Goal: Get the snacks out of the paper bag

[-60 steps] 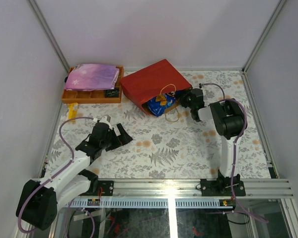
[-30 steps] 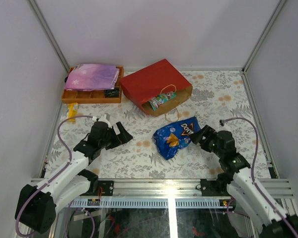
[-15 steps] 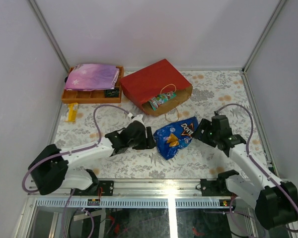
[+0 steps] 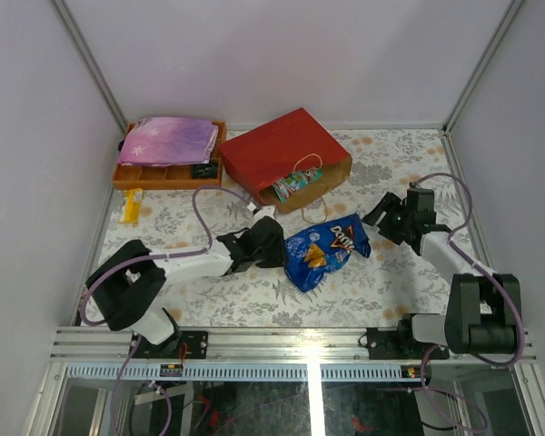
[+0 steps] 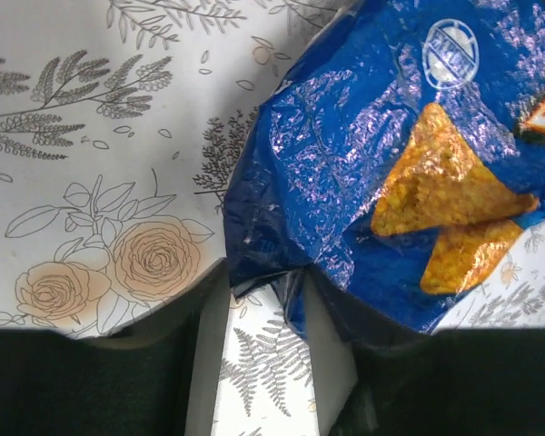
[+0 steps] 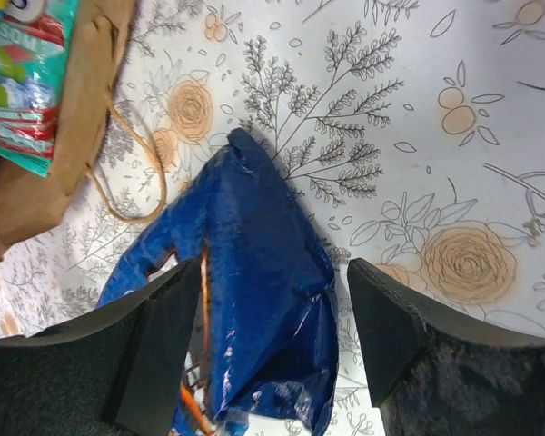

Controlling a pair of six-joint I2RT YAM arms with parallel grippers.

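We see the blue Doritos bag (image 4: pixel 322 252) lying flat on the surface, a little right of its middle and in front of the paper bag (image 4: pixel 277 154). It is outside the paper bag and does not touch it. Its foil is glossy and much wrinkled, with orange chips printed on it and the white brand letters toward its far end.

The red paper bag lies on its side near the far edge, with the brown inside showing and its mouth turned toward the near edge. One small green and red packet (image 4: pixel 295 184) is in this mouth, and a thin cord handle (image 4: pixel 313 213) lies loose on the cloth before it.

The left gripper (image 4: pixel 274 247) is at the left end of the Doritos bag. In the left wrist view a crumpled corner of the bag sits between its two fingers (image 5: pixel 331 345). We cannot tell if they already pinch it.

The right gripper (image 6: pixel 272 272) is released. Its jaws stand wide, with the pointed end of the blue bag between them but not touching them.

The depth of the paper bag is dark, so we cannot make out what more is inside. In both wrist views the Doritos bag is cut off by the picture edge.
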